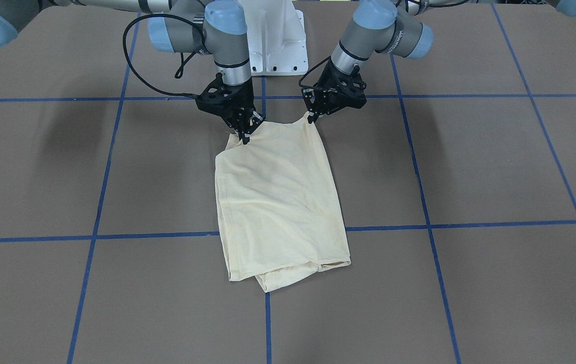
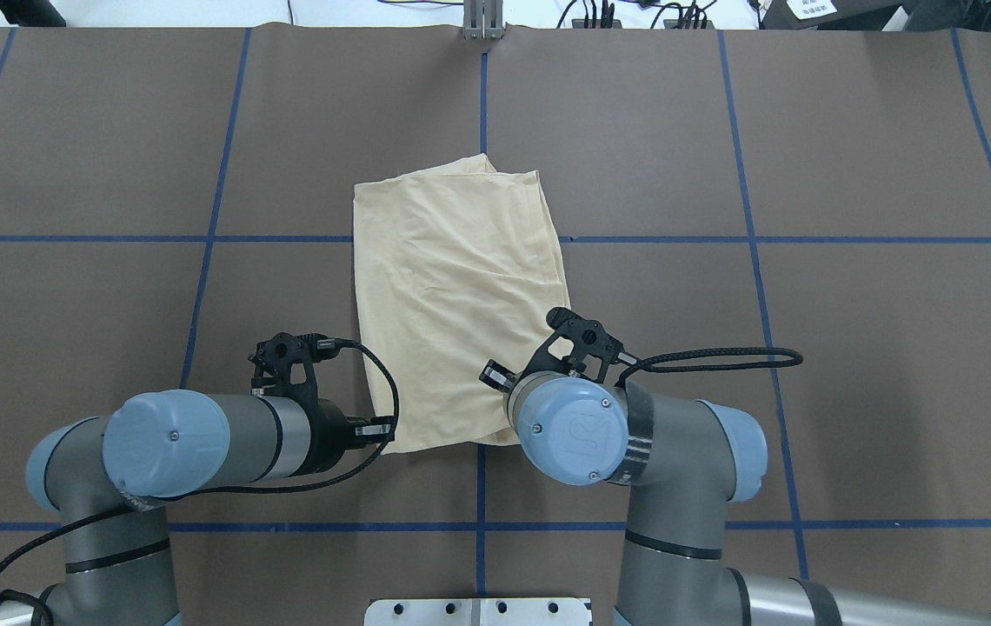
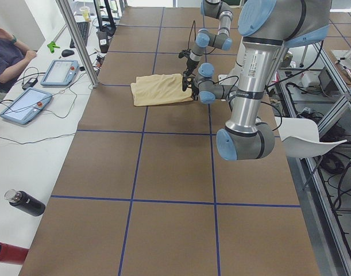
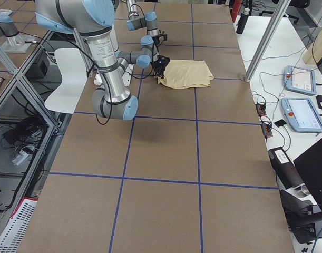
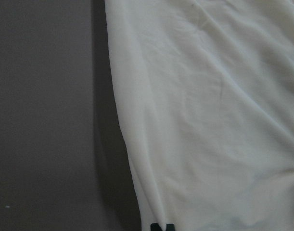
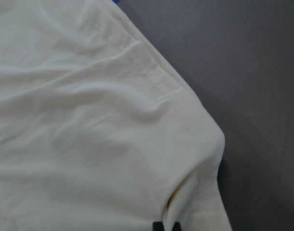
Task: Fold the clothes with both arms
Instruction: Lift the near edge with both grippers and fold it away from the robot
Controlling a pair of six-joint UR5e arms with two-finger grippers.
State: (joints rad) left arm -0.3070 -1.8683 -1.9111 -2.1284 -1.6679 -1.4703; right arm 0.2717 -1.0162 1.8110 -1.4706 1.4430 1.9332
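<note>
The cream shirt (image 1: 278,192) lies folded into a narrow rectangle in the middle of the table, plain side up, its print hidden. It also shows in the overhead view (image 2: 452,287). My left gripper (image 1: 312,117) is shut on the shirt's near corner on that side; the left wrist view shows its fingertips (image 5: 162,227) pinching cloth (image 5: 209,120). My right gripper (image 1: 244,137) is shut on the other near corner, lifting it slightly. The right wrist view shows its fingertips (image 6: 166,226) on the hemmed edge (image 6: 89,134). In the overhead view the right gripper is visible beyond its wrist.
The white pedestal base (image 1: 278,45) stands just behind the two grippers. Blue tape lines (image 1: 429,222) cross the brown table. A side bench with tablets (image 3: 26,106), bottles (image 3: 23,202) and a seated person (image 3: 6,54) runs along the far edge.
</note>
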